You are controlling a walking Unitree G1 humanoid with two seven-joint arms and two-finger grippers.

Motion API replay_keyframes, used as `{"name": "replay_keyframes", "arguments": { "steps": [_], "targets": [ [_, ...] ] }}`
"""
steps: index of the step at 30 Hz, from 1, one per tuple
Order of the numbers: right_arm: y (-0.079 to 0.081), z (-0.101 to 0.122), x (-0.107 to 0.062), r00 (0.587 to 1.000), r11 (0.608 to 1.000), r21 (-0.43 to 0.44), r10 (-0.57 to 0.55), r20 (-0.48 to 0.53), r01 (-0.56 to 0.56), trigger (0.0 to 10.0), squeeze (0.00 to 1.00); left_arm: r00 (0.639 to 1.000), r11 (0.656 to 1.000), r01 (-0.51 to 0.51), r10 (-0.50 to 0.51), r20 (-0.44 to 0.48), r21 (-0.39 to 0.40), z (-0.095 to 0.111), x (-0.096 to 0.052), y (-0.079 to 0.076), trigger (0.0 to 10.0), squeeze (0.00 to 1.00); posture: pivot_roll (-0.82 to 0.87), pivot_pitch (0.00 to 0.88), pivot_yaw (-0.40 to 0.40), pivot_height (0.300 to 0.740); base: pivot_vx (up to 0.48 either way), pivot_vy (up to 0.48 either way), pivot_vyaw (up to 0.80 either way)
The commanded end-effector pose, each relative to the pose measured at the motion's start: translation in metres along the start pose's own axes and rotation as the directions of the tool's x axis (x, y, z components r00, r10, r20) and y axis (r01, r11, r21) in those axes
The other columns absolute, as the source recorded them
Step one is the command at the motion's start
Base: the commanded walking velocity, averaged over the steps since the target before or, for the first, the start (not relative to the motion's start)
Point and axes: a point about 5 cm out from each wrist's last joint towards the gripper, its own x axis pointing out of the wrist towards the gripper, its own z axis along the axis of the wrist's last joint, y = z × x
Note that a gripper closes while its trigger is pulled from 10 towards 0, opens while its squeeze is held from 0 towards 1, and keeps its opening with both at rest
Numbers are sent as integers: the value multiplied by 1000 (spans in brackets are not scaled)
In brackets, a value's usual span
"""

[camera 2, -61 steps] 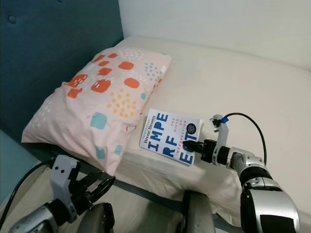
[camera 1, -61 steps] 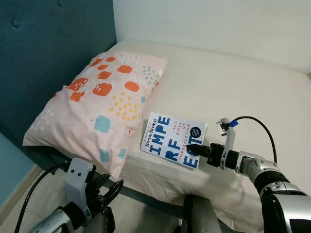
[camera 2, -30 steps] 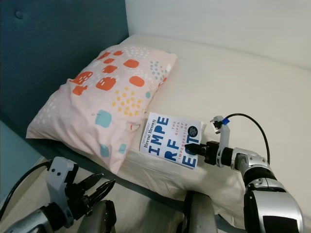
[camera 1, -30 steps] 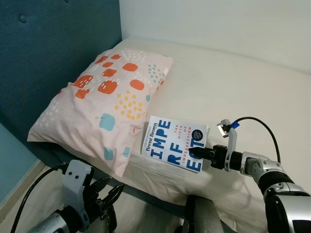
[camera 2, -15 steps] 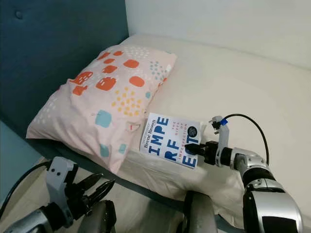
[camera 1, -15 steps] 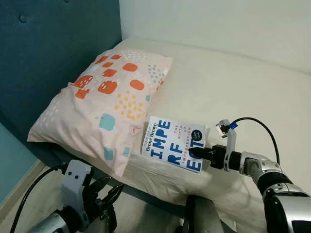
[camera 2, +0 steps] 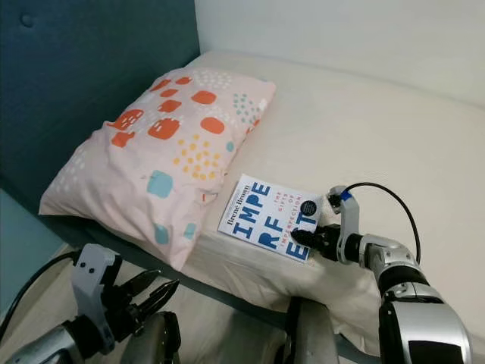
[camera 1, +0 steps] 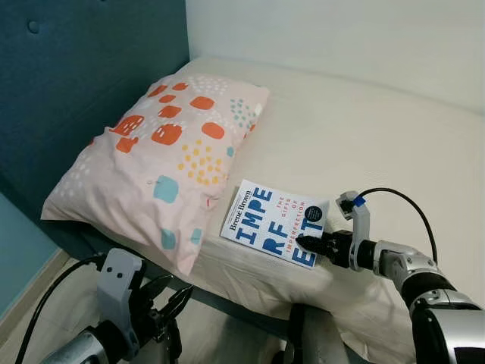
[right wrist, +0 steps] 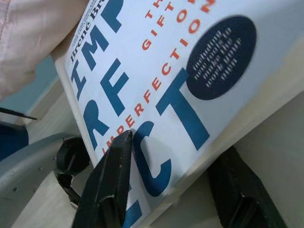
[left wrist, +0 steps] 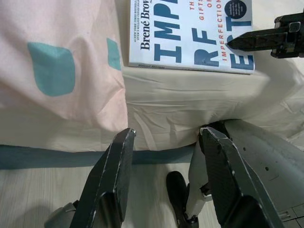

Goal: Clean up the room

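Right wrist view: right gripper is straddling the book's near corner, one finger over the cover, one beneath, likely closing to lift | book is lying flat on the bed near its front edge, just beside the pillow | left gripper is hanging spread and empty, below the book.

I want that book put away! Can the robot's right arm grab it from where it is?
Probably yes. The right gripper is already at the book, one finger on the cover, one beneath its edge.
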Motion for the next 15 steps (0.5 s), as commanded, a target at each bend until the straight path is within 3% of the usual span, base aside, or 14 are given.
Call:
{"name": "replay_keyframes", "arguments": {
  "steps": [1,15],
  "targets": [
    [-4,-19,-4,997,999,19,-33,-66,34,10000,0,999,1000,4,-4,-37,-4,-5,-2,-2,10000,0,229,359,-64,529,0,0,0],
    [-16,-15,-19,993,996,3,-90,-72,91,10000,0,999,1000,22,-22,-25,-19,-6,4,-6,10000,0,212,345,-59,529,0,0,0]
  ]
}}
